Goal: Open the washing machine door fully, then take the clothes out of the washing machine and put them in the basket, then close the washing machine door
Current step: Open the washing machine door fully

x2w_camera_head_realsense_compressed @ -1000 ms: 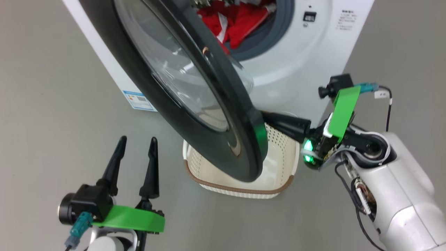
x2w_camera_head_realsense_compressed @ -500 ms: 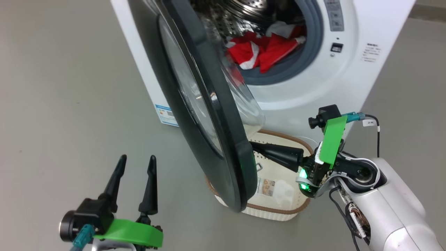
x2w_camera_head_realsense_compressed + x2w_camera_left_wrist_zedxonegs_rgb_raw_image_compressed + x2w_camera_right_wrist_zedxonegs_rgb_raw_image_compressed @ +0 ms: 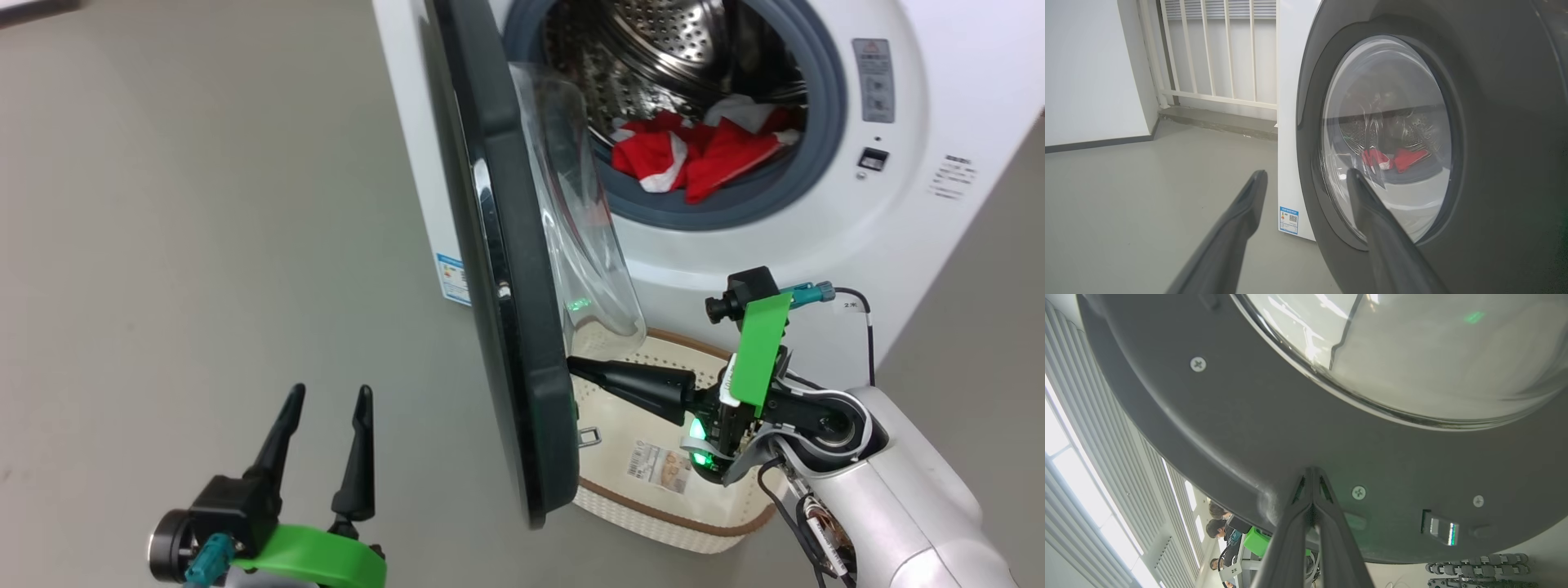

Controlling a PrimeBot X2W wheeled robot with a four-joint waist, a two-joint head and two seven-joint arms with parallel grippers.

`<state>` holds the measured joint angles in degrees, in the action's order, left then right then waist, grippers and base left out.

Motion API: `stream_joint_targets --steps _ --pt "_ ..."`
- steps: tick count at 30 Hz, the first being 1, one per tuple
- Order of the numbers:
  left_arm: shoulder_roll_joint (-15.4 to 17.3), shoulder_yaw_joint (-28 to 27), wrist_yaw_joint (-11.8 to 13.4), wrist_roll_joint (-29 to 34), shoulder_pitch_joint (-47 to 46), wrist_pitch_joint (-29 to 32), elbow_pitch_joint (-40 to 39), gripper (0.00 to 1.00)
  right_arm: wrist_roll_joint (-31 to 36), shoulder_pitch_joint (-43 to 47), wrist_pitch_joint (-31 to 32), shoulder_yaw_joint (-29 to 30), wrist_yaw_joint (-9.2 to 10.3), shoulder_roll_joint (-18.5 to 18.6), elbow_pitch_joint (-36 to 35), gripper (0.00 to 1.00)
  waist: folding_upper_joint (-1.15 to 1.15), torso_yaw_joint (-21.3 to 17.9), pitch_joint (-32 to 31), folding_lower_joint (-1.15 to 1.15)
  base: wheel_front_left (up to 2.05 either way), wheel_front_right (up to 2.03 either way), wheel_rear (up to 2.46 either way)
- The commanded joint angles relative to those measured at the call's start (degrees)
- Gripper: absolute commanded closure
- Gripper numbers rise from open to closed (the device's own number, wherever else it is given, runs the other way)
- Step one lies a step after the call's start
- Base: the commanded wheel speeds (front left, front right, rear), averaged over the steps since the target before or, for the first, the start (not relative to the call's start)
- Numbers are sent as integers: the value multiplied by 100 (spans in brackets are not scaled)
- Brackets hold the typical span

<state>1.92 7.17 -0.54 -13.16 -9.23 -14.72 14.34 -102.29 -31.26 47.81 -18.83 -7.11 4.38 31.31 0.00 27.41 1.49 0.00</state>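
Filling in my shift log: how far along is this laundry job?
Done: the round, black-rimmed glass door is swung out from the white washing machine. In hand: the right gripper, shut, presses against the door's inner rim; the left gripper hangs open. Left: moving the red clothes from the drum into the cream perforated basket, then closing the door.

The scene is evenly and brightly lit from above, and only faint, soft shadows are cast on the grey floor (image 3: 204, 245). A thin white glare line is carried by the glossy rim of the washing machine door (image 3: 522, 327), and a green glint is mirrored in its glass (image 3: 588, 269). Highlights are scattered across the steel drum (image 3: 678, 49) of the washing machine (image 3: 816, 253). In the left wrist view the fingers (image 3: 1237, 228) of the left hand (image 3: 1306, 173) are rendered soft. In the right wrist view the windows (image 3: 1053, 441) are blown out, and the slats (image 3: 1094, 396) are bent by the wide lens.
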Motion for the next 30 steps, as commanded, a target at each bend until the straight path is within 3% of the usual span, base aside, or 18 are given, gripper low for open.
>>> stream_joint_targets --steps 1,30 --pt "96 -157 -35 10 -106 -28 -99 0 33 -10 -27 -75 -37 -145 -166 100 0 135 -45 0 0 0 0" --pt "96 -198 145 -75 148 -28 -460 0 -391 -458 -371 -1101 -37 -150 49 100 0 291 -110 0 0 0 0"
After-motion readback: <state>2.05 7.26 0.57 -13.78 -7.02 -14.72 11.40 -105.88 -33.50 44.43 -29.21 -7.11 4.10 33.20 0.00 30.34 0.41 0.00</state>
